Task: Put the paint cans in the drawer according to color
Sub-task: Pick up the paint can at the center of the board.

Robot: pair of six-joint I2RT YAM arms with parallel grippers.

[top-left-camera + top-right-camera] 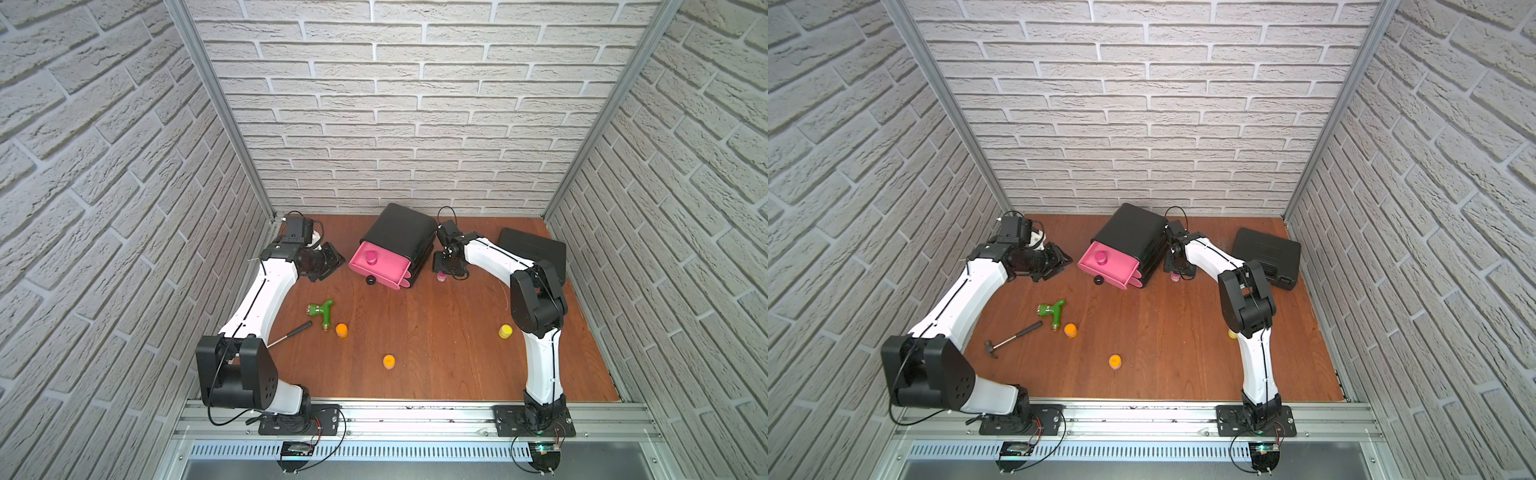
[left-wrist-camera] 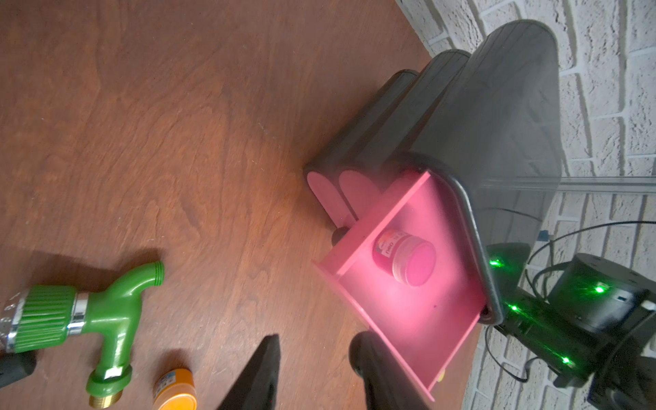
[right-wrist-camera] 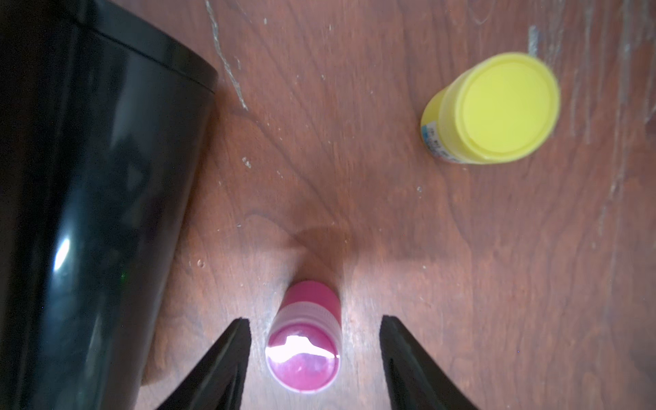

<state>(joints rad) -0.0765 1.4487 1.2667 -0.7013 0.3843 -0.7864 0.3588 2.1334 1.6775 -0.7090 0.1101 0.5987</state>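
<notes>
Plainly, the magenta jar (image 3: 303, 355) — stubby, glossy-lidded — sits between the right pincer's (image 3: 314, 319) parted jaws; left pincer (image 2: 316, 339) gapes.

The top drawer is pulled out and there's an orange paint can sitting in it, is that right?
Not quite: the paint can sitting in the pulled-out top drawer is magenta-pink, not orange. The left wrist view shows it plainly.

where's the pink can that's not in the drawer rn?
In both top views the pink can sits on the table just right of the cabinet, beneath the right gripper, whose open jaws flank it without touching.
</notes>
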